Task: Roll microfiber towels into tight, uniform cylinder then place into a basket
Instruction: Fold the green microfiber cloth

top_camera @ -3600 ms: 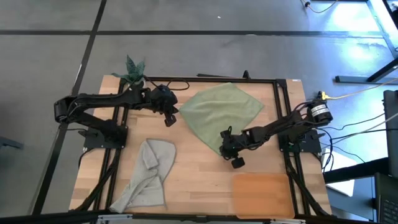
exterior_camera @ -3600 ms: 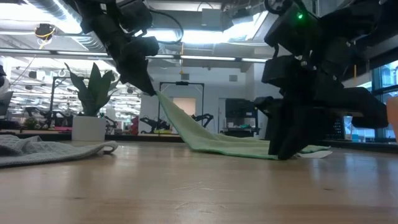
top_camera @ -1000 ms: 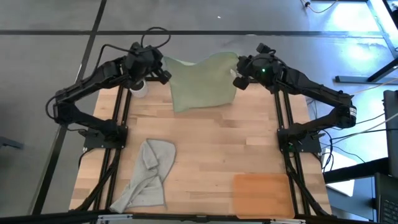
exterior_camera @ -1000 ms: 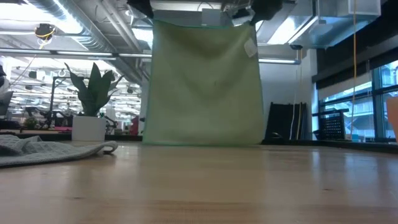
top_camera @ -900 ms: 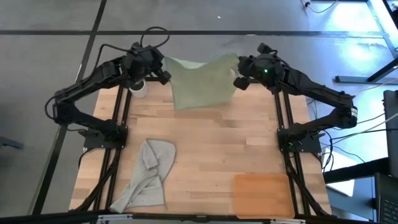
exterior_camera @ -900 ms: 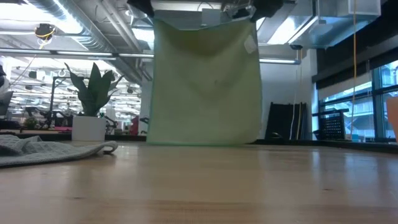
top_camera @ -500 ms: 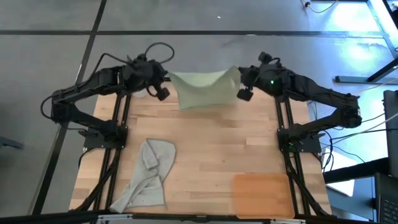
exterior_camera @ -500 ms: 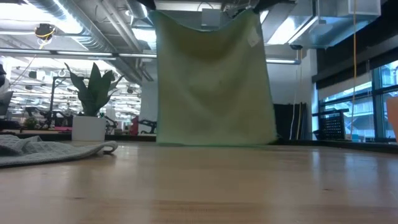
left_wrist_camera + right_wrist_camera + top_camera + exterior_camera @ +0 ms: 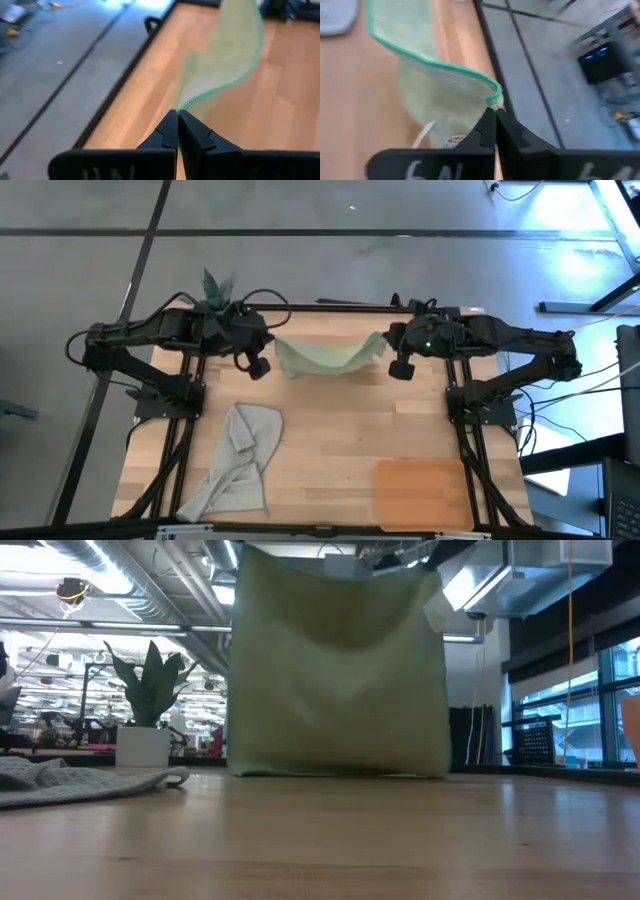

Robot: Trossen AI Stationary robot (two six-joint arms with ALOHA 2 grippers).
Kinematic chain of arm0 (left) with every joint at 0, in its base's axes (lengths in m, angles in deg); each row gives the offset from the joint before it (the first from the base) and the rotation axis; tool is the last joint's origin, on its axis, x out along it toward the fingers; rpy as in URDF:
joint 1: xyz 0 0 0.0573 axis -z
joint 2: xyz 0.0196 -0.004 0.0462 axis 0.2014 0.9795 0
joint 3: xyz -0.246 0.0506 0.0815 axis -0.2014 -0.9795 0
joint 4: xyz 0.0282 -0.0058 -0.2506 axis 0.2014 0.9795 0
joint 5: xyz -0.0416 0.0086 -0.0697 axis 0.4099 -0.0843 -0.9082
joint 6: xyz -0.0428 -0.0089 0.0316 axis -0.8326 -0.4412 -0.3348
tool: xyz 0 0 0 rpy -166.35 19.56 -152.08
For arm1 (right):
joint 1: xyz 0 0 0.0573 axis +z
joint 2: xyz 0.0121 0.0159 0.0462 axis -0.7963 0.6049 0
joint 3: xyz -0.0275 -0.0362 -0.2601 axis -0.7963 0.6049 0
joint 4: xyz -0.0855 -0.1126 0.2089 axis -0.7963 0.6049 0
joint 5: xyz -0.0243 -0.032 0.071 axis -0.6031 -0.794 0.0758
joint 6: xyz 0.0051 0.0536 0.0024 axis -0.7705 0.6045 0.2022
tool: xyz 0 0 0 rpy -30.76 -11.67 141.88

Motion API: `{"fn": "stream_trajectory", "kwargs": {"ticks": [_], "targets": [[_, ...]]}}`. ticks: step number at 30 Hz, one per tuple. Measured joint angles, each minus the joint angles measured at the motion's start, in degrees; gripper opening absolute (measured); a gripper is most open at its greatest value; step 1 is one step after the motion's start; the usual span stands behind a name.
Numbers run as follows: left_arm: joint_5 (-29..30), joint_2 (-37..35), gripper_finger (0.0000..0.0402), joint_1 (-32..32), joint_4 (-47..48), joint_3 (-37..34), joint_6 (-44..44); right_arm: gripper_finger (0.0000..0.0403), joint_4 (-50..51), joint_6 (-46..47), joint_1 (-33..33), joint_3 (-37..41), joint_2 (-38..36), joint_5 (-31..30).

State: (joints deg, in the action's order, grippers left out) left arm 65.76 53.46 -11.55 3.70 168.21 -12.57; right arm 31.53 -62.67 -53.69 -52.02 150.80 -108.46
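Observation:
The sage green towel (image 9: 325,357) hangs as a sheet between my two grippers over the table's far middle; in the low view (image 9: 335,670) it hangs flat, a white tag (image 9: 438,612) at its upper corner. My left gripper (image 9: 272,346) and right gripper (image 9: 384,344) are each shut on a top corner. The grey towel (image 9: 238,460) lies crumpled at the near left. The orange-brown basket (image 9: 420,492) sits at the near right. My left gripper pinches the green towel's top corner (image 9: 186,104) between its two fingertips, at the green-stitched edge. The towel hangs below, its top edge sagging toward the other gripper. My right gripper pinches the other top corner (image 9: 494,100) between its two fingertips, at the stitched edge. The towel hangs below the fingers, its lower edge (image 9: 335,773) at or just above the tabletop.
A small potted plant (image 9: 214,288) stands at the far left corner, also in the low view (image 9: 145,710). Bare tabletop (image 9: 330,440) lies between the grey towel and the basket.
Both grippers have gone higher, the right one also from the table's middle toward the far edge, both now shut on the towel's corners. The towel has travelled with them, hanging between them, its top edge now sagging.

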Motion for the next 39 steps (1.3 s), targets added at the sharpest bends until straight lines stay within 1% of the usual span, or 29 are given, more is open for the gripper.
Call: {"fn": "stream_trajectory", "kwargs": {"ticks": [4,7,11,13,18,21,26,28,31,34,37,39], "targets": [[4.0,0.1,0.0000,-1.9,-2.9,0.0,3.5,0.0000,-4.1,-5.7,-0.8,0.0,0.0,-6.9],[4.9,-0.3,0.0000,-4.4,-5.8,0.0,7.5,0.0000,-7.8,-10.6,-2.2,0.0,0.0,-8.9],[5.2,-0.3,0.0000,-8.3,-10.4,0.0,12.7,0.0000,-11.7,-14.9,-4.7,0.0,0.0,-9.4],[5.2,-0.3,0.0000,-10.2,-12.4,0.0,14.8,0.0000,-13.3,-15.5,-6.1,0.0,0.0,-9.4],[5.2,-0.3,0.0000,-16.2,-16.0,0.0,17.6,0.0000,-17.6,-18.5,-9.7,0.0,0.0,-9.4],[5.2,-0.3,0.0000,-19.0,-18.9,0.0,21.0,0.0000,-20.3,-22.2,-12.0,0.0,0.0,-9.4],[3.8,-0.3,0.0000,-22.6,-29.1,0.0,26.9,0.0000,-27.8,-28.0,-15.9,0.0,0.0,-9.4],[2.9,-0.3,0.0000,-23.4,-31.7,0.0,28.4,0.0000,-30.5,-29.6,-17.0,0.0,0.0,-9.3],[0.5,-0.3,0.0000,-23.8,-29.9,0.1,28.1,0.0000,-30.4,-29.6,-17.6,0.0,0.0,-8.0],[-2.5,-0.3,0.0000,-23.2,-21.8,0.1,25.5,0.0000,-24.5,-25.5,-17.6,0.0,0.0,-4.3],[-3.9,0.4,0.0000,-21.2,-12.7,0.0,20.2,0.0000,-17.3,-19.1,-17.1,0.4,0.0,-0.1],[-5.5,1.0,0.0000,-19.3,-8.6,0.1,18.1,0.0000,-13.7,-15.8,-15.9,1.3,0.0,0.4]]}}
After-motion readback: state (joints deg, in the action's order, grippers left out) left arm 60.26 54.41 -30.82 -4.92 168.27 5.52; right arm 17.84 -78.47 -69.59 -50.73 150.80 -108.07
